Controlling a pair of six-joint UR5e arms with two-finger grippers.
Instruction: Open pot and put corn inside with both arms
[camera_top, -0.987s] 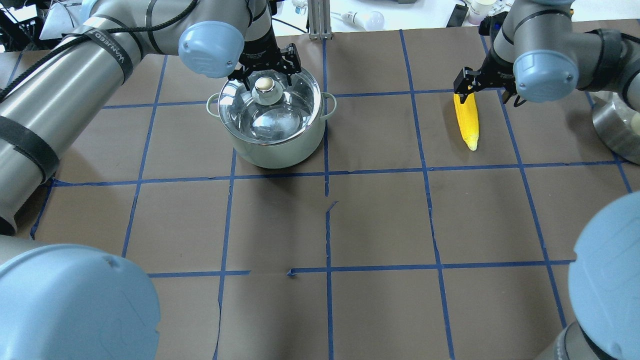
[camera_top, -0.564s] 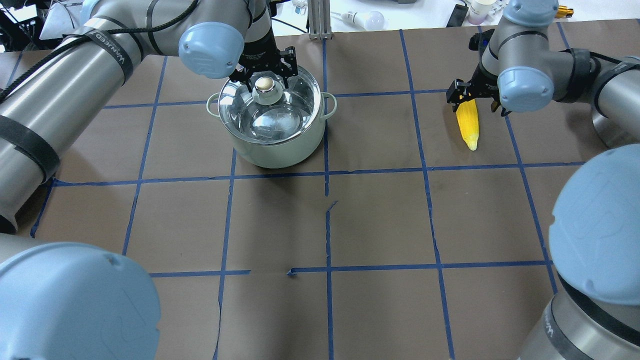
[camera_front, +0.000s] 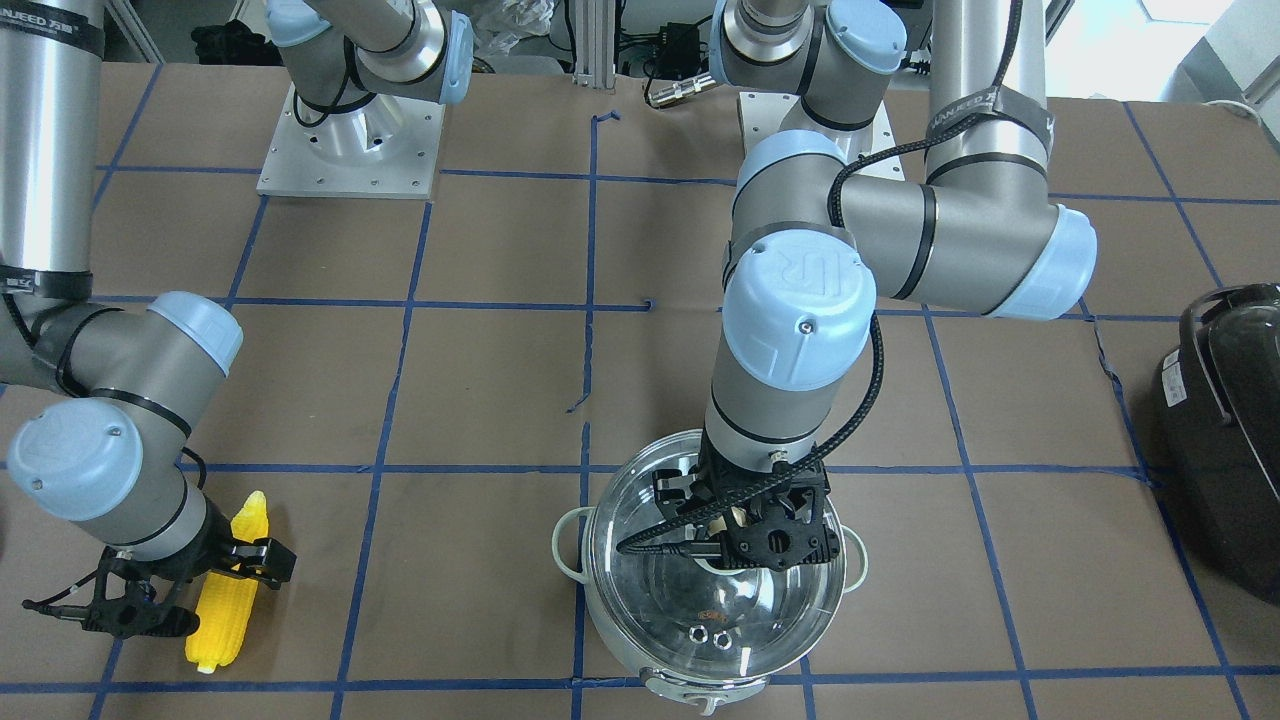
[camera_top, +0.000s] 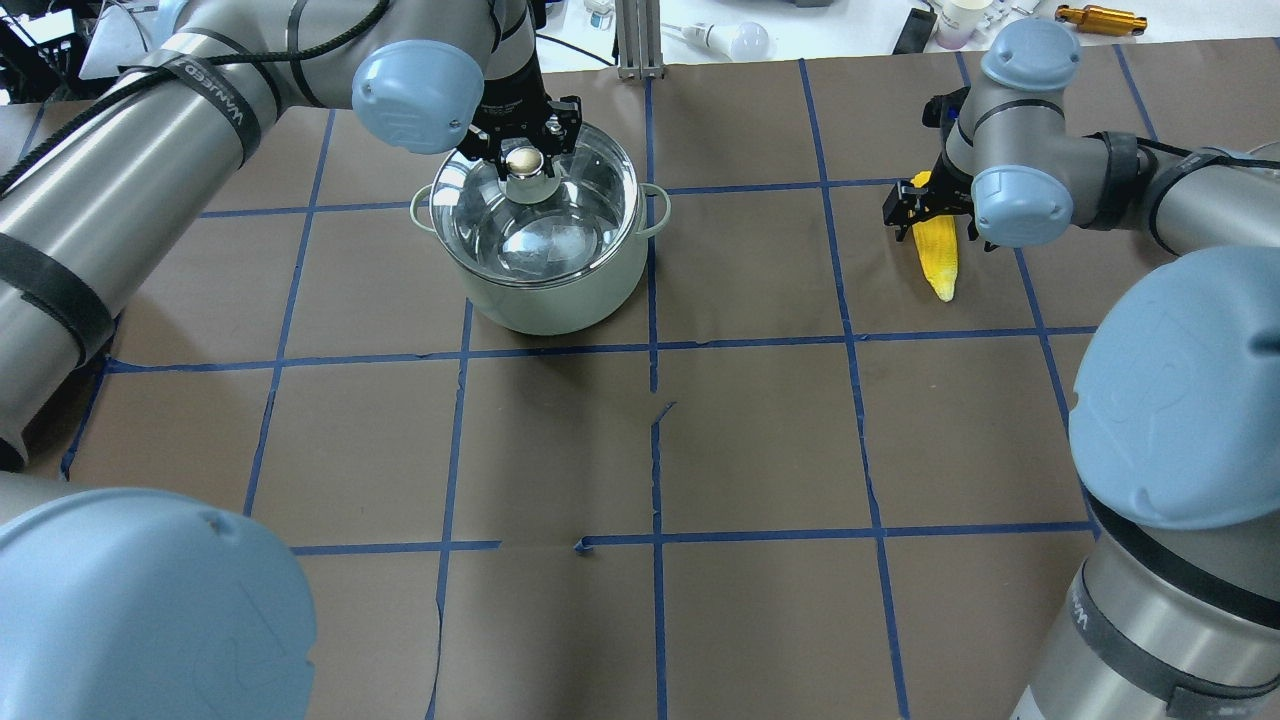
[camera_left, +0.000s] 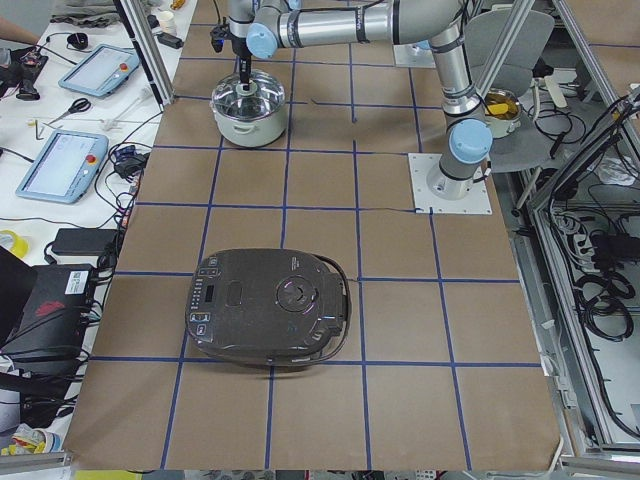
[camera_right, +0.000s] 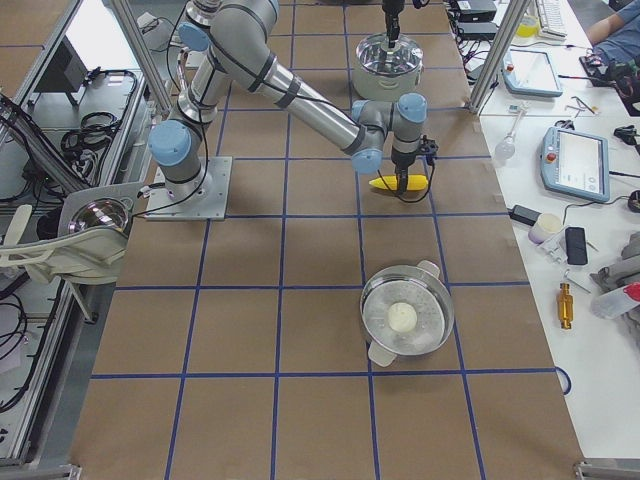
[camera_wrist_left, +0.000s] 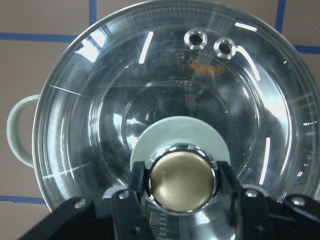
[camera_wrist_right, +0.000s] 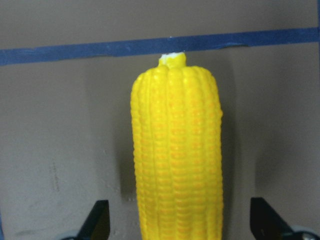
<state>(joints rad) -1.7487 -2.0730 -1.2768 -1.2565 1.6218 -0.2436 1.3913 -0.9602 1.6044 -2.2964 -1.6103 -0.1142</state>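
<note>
Two grippers, one corn cob and one lidded pot are in view. On the left gripper (camera_wrist_left: 181, 176) the jaws are clamped on the brass knob (camera_wrist_left: 182, 184) of the glass lid (camera_wrist_left: 240, 100), which sits on the pot (camera_top: 540, 300). On the right gripper (camera_wrist_right: 181, 220) the jaws stand apart, straddling the corn (camera_wrist_right: 177, 150) with a gap on each side. The corn lies flat on the worktop (camera_top: 760, 440), well apart from the pot. Only the exterior right view shows a second steel pot (camera_right: 372, 312), which has no lid.
</note>
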